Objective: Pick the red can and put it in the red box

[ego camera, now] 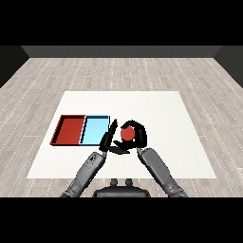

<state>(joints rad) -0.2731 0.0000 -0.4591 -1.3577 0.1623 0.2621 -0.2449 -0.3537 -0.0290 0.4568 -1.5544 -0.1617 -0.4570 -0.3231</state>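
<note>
Red can, round top showing, sits within the curled right hand.

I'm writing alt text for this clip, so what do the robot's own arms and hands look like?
Both arms are alike: a smooth, rounded grey forearm that narrows toward the wrist, ending in a black hand with slim fingers and a thumb. That goes for the left hand and the right hand. No cables or sleeves show, just small dark markings on the left forearm.
</note>
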